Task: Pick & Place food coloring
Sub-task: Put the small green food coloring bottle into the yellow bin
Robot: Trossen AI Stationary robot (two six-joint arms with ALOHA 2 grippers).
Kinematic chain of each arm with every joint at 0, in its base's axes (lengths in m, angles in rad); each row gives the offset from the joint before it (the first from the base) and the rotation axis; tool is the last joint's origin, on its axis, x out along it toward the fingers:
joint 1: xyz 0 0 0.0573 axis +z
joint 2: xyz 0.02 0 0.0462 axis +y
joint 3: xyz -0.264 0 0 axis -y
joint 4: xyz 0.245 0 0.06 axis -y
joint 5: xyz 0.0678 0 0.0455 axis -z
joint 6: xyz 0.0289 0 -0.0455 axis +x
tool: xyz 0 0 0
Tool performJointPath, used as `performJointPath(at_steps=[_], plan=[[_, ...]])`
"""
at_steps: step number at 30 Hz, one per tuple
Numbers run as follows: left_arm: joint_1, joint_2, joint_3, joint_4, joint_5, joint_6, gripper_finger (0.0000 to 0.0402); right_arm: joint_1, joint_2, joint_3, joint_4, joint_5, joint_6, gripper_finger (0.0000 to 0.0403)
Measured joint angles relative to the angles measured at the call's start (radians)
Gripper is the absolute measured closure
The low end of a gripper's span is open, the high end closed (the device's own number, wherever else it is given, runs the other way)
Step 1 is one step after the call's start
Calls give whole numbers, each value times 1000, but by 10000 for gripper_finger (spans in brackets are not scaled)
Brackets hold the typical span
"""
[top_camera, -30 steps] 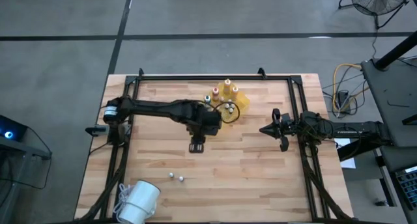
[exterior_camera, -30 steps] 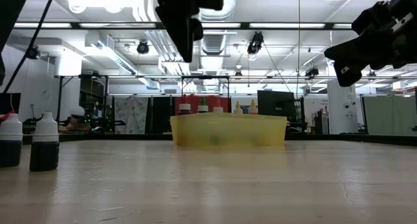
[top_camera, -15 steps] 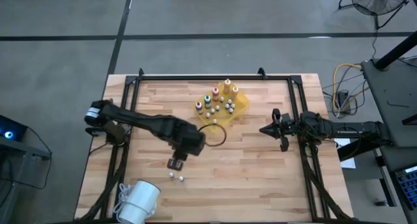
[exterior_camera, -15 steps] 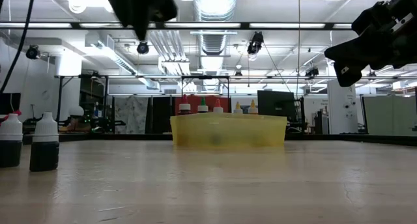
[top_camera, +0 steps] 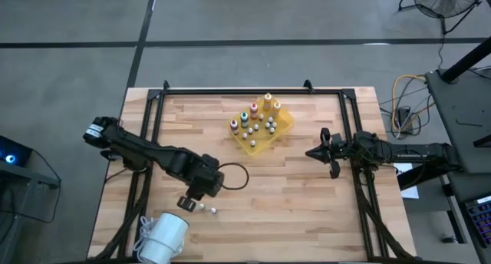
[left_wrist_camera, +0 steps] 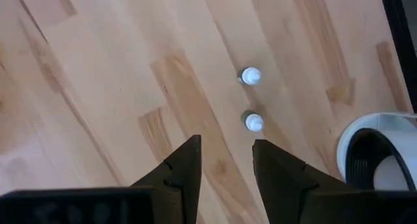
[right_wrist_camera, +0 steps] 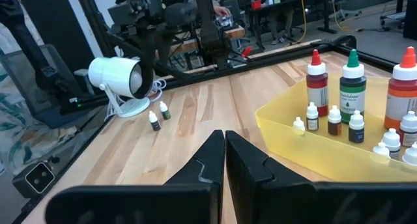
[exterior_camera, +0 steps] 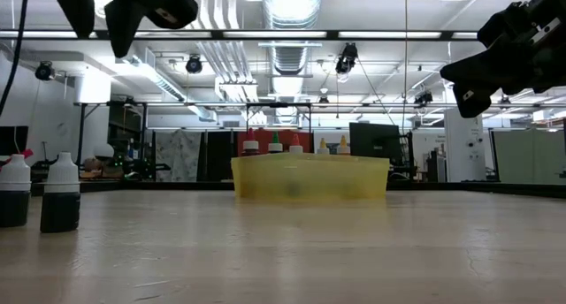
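We saw the left tool [top_camera: 188, 202] above the wooden counter [top_camera: 307, 210], fingers apart, empty. Just ahead of it stood two tiny white-capped dark dropper bottles [left_wrist_camera: 253, 122]. The right tool [top_camera: 315, 153], fingers pressed together, waited beside the yellow plastic tray [top_camera: 282, 129].

The wooden bench [top_camera: 307, 210] carries a yellow tray [top_camera: 285, 123] of bottles toward twelve o'clock. Toward seven o'clock two small white-capped bottles [top_camera: 207, 209] stand just beside each other, apart from the tray, and a white lamp [top_camera: 163, 238] sits at the bench's edge near them.
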Motion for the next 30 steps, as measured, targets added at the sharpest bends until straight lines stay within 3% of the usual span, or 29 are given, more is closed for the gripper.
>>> performJointPath(at_steps=[5, 16, 30], plan=[[-15, -5, -32, 8, -13, 53, 291, 0, 0, 0, 0, 0, 0, 394], [-55, -8, -116, 87, -12, 403, 291, 0, 0, 0, 0, 0, 0, 394], [-80, 3, -257, 203, -12, 479, 291, 0, 0, 0, 0, 0, 0, 394]])
